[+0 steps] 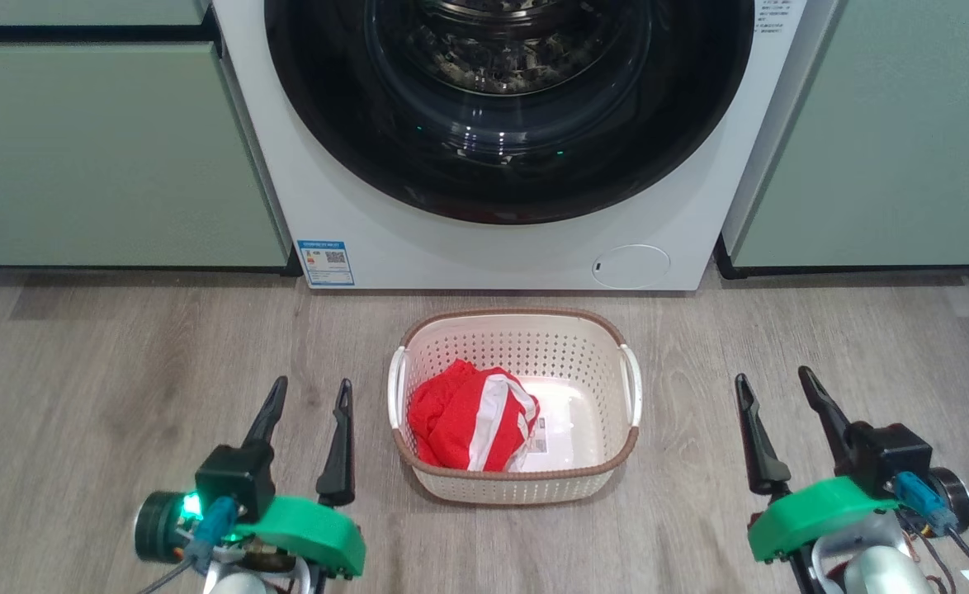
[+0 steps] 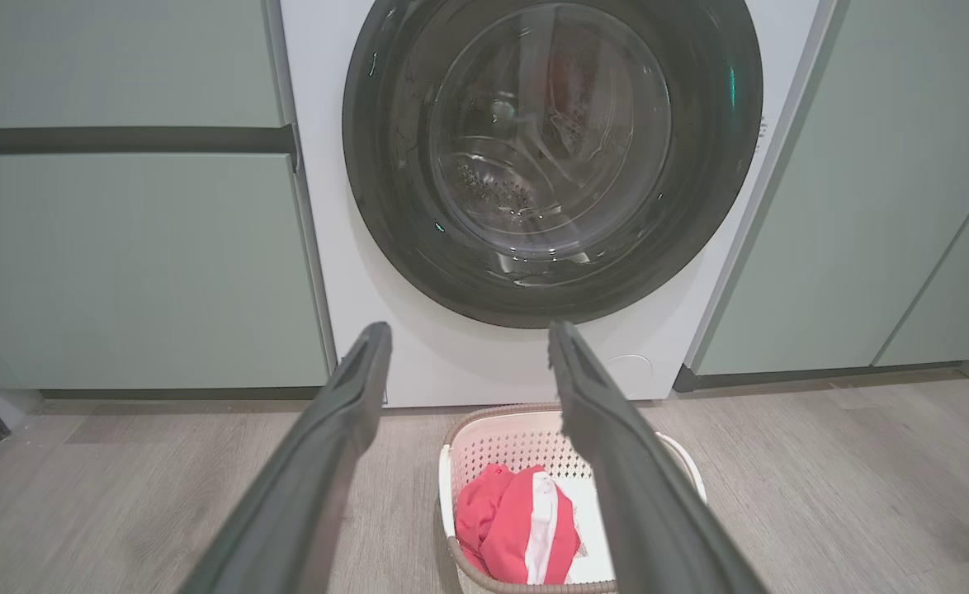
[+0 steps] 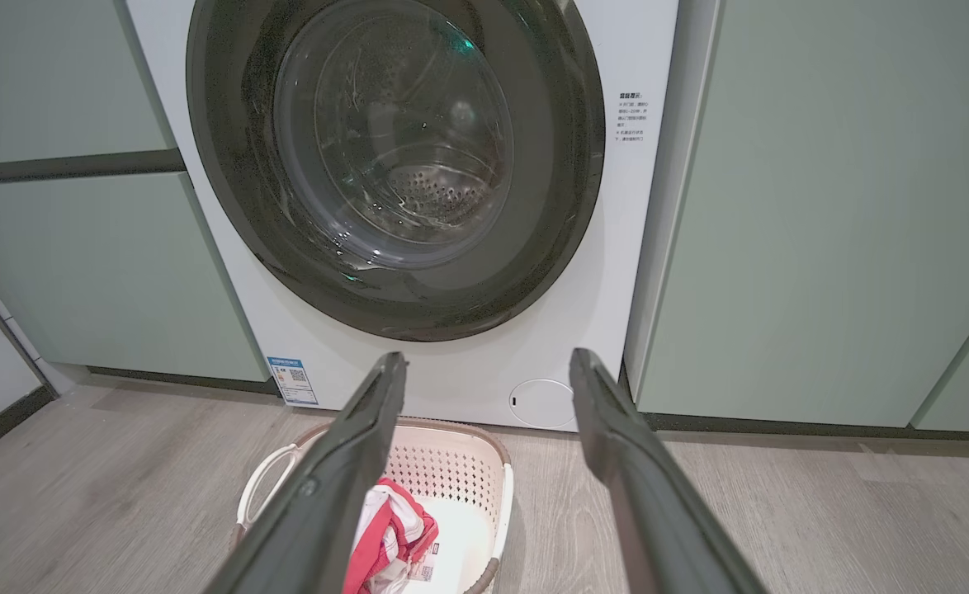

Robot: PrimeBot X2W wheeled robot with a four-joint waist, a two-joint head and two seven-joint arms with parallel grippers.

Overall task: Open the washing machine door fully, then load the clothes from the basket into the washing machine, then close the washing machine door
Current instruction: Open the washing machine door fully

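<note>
Red striped clothes [image 1: 472,417] sit at nine o'clock in the basket [image 1: 517,355], head view, left gripper [image 1: 312,383] and right gripper [image 1: 772,375] spread empty; wrist views: washing machine door [image 2: 550,148] shut at twelve, so we should hook its rim.

The head camera sits high and looks forward and steeply down: the wooden floor [image 1: 121,371] takes its lower half, and the top edge cuts off the washing machine [image 1: 493,256]. The left gripper [image 1: 312,383] and right gripper [image 1: 772,374] rise near its 2 bottom corners, either side of the basket [image 1: 517,316]. The 2 wrist cameras sit lower and face more level, each looking between its own fingers [image 2: 319,462] at the washing machine door [image 2: 550,140]. The left wrist view looks from left of the basket, the right wrist view from right of it. All 3 views share the washing machine's lower front, the basket and the pale green cabinets [image 1: 105,157].
</note>
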